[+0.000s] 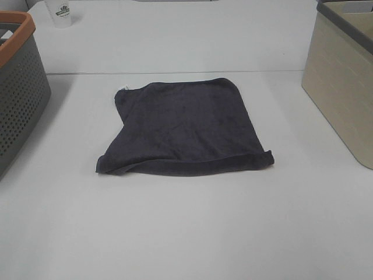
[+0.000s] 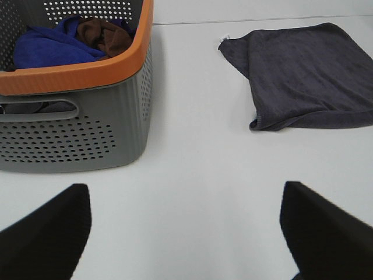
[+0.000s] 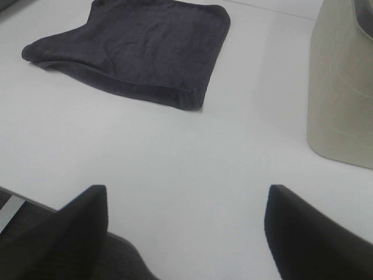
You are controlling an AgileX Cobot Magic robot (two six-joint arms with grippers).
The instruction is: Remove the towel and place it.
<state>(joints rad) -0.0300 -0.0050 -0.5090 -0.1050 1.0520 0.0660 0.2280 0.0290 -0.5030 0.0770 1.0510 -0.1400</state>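
A dark grey folded towel (image 1: 186,128) lies flat on the white table in the middle of the exterior high view. It also shows in the left wrist view (image 2: 303,76) and in the right wrist view (image 3: 140,46). A grey basket with an orange rim (image 1: 17,87) stands at the left; the left wrist view shows blue and brown cloths (image 2: 64,41) inside it. My left gripper (image 2: 186,233) is open and empty, short of the towel. My right gripper (image 3: 186,233) is open and empty, short of the towel. Neither arm shows in the exterior high view.
A beige bin (image 1: 344,76) stands at the right, also in the right wrist view (image 3: 344,87). A white cup (image 1: 61,13) stands at the far left back. The table's near edge (image 3: 23,204) shows in the right wrist view.
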